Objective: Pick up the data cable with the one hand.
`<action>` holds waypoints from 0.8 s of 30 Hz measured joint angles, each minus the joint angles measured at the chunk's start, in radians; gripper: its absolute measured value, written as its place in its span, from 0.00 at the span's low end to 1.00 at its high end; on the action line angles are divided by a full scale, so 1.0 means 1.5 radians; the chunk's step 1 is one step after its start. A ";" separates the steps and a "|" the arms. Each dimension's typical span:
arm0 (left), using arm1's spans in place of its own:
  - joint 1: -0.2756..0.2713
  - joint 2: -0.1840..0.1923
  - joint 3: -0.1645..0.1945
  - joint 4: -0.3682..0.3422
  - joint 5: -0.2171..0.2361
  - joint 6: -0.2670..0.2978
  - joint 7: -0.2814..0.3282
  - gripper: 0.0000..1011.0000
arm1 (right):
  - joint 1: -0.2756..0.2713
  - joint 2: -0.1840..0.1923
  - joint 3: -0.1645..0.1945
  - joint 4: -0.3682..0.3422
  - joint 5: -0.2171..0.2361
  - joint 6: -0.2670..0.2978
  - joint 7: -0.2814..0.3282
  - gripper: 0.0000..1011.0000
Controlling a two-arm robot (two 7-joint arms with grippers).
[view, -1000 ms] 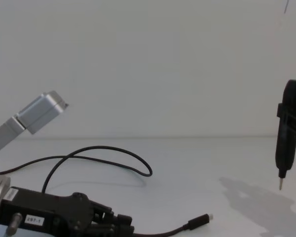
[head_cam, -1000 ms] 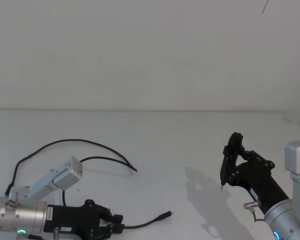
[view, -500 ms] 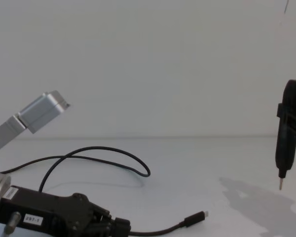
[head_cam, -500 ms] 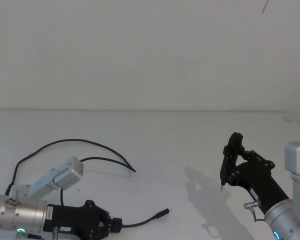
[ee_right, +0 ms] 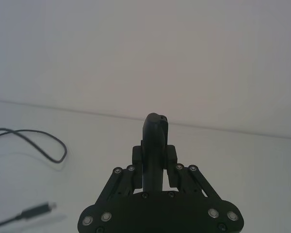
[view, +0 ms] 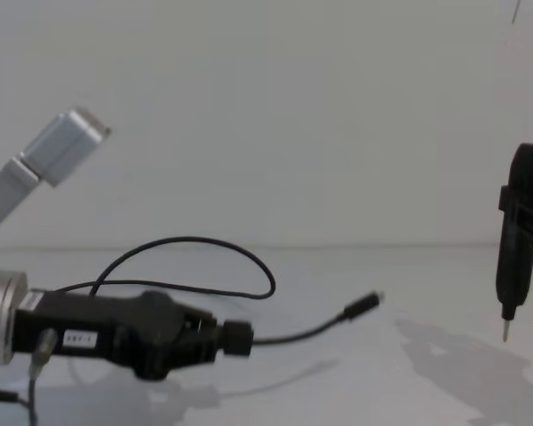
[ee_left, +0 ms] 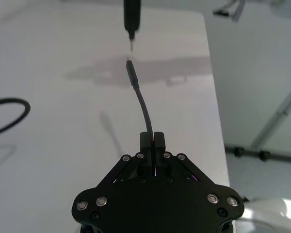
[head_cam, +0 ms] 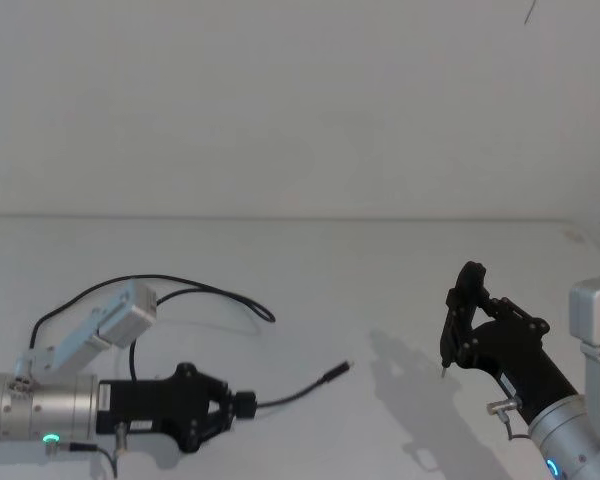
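Observation:
My left gripper [head_cam: 244, 405] [view: 237, 339] is low at the left, above the table, shut on the data cable [head_cam: 292, 393] [view: 302, 334]. The thin black cord sticks out forward from the closed fingertips [ee_left: 158, 139], and its small plug [head_cam: 337, 372] [ee_left: 131, 77] hangs free in the air. Behind the gripper the rest of the cable loops over the table [head_cam: 212, 293] [view: 204, 244] [ee_right: 48, 141]. At the right, my right gripper [head_cam: 464, 338] [ee_right: 154, 160] is held up, shut on a slim black pen-like tool [view: 518, 240] with its tip pointing down.
The white table [head_cam: 360, 270] runs back to a plain white wall. Its right edge [ee_left: 211, 73] shows in the left wrist view, with floor beyond. The pen tool's tip [ee_left: 131, 44] lies just beyond the plug in that view.
My left gripper has risen and shifted forward with the cable. The plug has lifted off the table and moved up and forward. The right arm has not moved.

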 joint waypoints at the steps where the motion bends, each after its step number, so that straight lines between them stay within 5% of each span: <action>1: 0.003 -0.002 -0.005 -0.004 -0.007 -0.006 0.008 0.04 | 0.000 0.000 0.000 0.000 0.000 0.000 0.000 0.28; 14: 0.027 -0.025 -0.042 -0.026 -0.035 -0.042 0.079 0.04 | 0.000 0.000 0.000 0.000 0.000 0.000 0.000 0.28; 24: 0.016 -0.039 -0.047 0.001 -0.034 -0.053 0.083 0.04 | 0.000 0.000 0.000 0.000 0.000 0.000 0.000 0.28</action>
